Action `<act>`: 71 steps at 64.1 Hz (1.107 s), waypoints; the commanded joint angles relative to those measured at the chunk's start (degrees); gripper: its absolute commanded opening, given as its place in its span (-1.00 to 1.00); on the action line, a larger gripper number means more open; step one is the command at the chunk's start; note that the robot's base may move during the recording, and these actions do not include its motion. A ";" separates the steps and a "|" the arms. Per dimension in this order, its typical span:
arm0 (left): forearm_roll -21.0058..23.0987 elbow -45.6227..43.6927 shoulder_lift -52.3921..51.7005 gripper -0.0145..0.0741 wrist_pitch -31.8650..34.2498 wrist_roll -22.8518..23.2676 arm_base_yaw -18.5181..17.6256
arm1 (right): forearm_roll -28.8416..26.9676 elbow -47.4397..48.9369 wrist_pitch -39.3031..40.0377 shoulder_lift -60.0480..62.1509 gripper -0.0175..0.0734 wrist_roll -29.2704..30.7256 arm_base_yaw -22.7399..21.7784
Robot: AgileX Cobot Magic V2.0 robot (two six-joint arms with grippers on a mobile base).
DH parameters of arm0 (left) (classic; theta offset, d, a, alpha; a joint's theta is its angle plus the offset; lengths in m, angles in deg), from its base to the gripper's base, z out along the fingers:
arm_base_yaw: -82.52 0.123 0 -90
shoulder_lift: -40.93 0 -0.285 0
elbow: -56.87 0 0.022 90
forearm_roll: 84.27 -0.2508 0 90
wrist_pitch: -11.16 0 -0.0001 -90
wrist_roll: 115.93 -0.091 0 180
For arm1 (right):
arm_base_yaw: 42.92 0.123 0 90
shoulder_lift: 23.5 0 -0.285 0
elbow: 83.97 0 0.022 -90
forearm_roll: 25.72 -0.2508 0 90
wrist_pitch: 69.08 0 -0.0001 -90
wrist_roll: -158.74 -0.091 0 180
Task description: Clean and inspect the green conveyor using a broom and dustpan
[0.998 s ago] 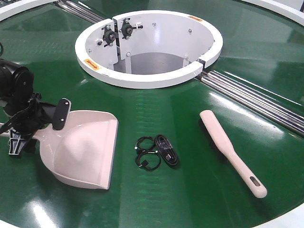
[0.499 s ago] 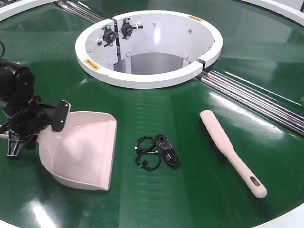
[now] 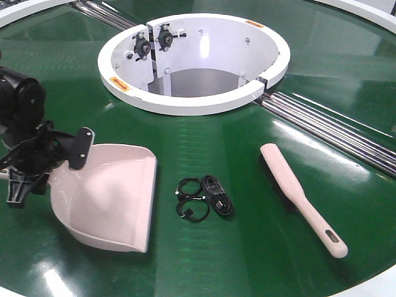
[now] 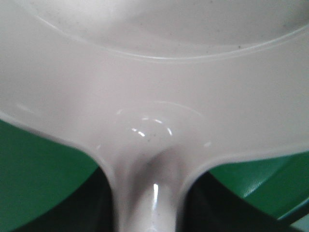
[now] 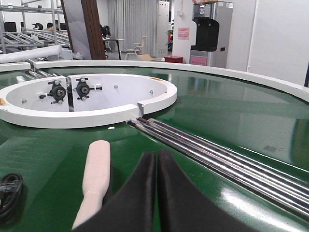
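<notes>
The pale pink dustpan (image 3: 111,198) lies on the green conveyor (image 3: 247,260) at the left, its lip facing right. My left gripper (image 3: 48,167) is shut on its slim handle; the left wrist view shows the handle (image 4: 147,193) between dark fingers and the pan's back (image 4: 154,72) filling the frame. The pink broom (image 3: 300,195) lies flat at the right, handle end nearest. My right gripper (image 5: 157,159) is shut and empty, just right of the broom (image 5: 96,169) and well above the belt; it is out of the front view.
Coiled black cables (image 3: 204,198) lie between dustpan and broom, and also show in the right wrist view (image 5: 9,191). The white ring hub (image 3: 185,102) sits behind, with an open well. Silver roller strips (image 3: 334,130) run from the hub to the right.
My left gripper has shifted slightly with the dustpan; the pan's lip now sits a little further right and nearer. The broom and cables have not moved.
</notes>
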 commanded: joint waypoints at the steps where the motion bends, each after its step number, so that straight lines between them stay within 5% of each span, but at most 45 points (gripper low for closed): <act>1: -1.48 -1.61 -3.12 -0.69 0.39 2.78 -1.87 | 0.62 -0.19 3.97 0.64 -0.63 0.26 -0.39; 33: -4.75 -1.61 -1.18 -0.69 -1.71 8.97 -4.48 | 0.62 -0.19 3.97 0.69 -0.63 0.26 -0.39; 71: -7.07 -1.61 -0.39 -0.69 -3.43 9.40 -5.25 | 0.62 -0.19 3.97 0.69 -0.63 0.26 -0.39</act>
